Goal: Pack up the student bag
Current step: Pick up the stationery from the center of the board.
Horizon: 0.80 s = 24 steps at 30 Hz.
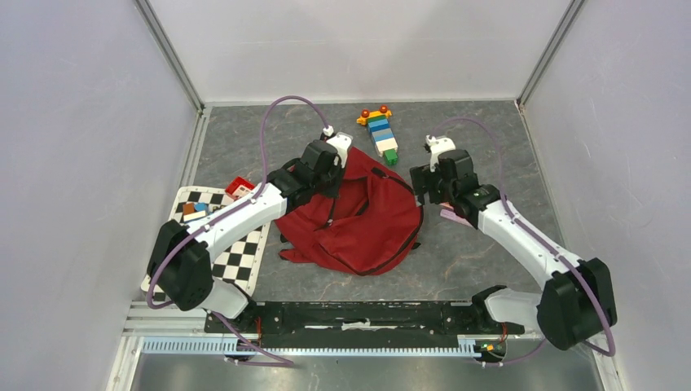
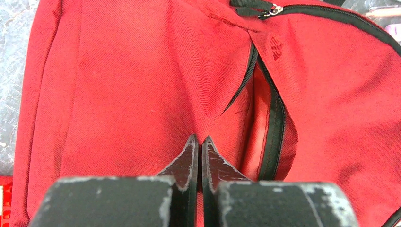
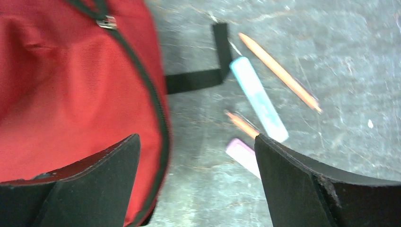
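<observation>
While the student bag (image 1: 358,220) sprawls mid-worktop (image 1: 477,261) between both arms, bare surface shows in front of it. Block stack (image 1: 380,135) behind, checkered mat (image 1: 236,248) left. Teal marker (image 3: 258,99) and orange pencil (image 3: 279,71) near its right edge. Status: left claw (image 2: 198,142) pinched together on bag fabric by the zipper; right claw (image 3: 196,142) wide apart, straddling that edge.

Both wrist views crop student bag (image 2: 118,85) at frame edges. Inside of its open zip slot is shadowed, contents untellable. At left gripper (image 2: 199,142), tips pressed together against fabric; whether cloth is pinched between them, cannot tell. Right wrist view blurred: pink item (image 3: 241,153) half hidden behind finger (image 3: 302,189) of right gripper (image 3: 196,142), kind unclear. Small objects (image 1: 194,212) on checkered mat (image 1: 244,261) too small to identify. Left arm (image 1: 236,216) covers part of red box (image 1: 239,187).
</observation>
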### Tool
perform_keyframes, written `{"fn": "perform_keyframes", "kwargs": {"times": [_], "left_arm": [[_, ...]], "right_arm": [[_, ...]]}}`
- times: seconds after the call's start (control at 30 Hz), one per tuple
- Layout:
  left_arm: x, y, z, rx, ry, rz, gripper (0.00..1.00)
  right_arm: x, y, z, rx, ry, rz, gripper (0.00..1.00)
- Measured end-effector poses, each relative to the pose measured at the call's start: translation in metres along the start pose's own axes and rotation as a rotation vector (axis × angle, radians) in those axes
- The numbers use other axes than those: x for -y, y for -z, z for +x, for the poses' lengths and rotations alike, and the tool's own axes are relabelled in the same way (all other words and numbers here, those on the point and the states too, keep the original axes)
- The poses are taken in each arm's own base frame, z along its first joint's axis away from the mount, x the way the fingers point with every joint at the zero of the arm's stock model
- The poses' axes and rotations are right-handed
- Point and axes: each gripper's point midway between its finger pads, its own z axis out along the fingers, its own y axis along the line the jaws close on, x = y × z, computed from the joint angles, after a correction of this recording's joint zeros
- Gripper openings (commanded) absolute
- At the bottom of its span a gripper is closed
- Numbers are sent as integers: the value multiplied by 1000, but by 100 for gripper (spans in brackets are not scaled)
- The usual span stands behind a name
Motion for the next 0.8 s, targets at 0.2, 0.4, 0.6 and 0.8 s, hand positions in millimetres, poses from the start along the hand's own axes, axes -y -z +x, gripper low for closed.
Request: {"fn": "perform_keyframes", "kwargs": {"times": [0.2, 0.4, 0.6, 0.8], "left_arm": [[2, 4, 2, -25, -2, 14, 2], [10, 12, -5, -42, -1, 59, 2], [10, 16, -8, -51, 5, 76, 2], [9, 18, -8, -47, -2, 71, 2]], "right_arm": [[50, -18, 27, -114, -74, 79, 86], [66, -45, 48, -241, -79, 72, 76], [74, -66, 50, -284, -34, 55, 70], [78, -88, 61, -341, 12, 26, 66]]}}
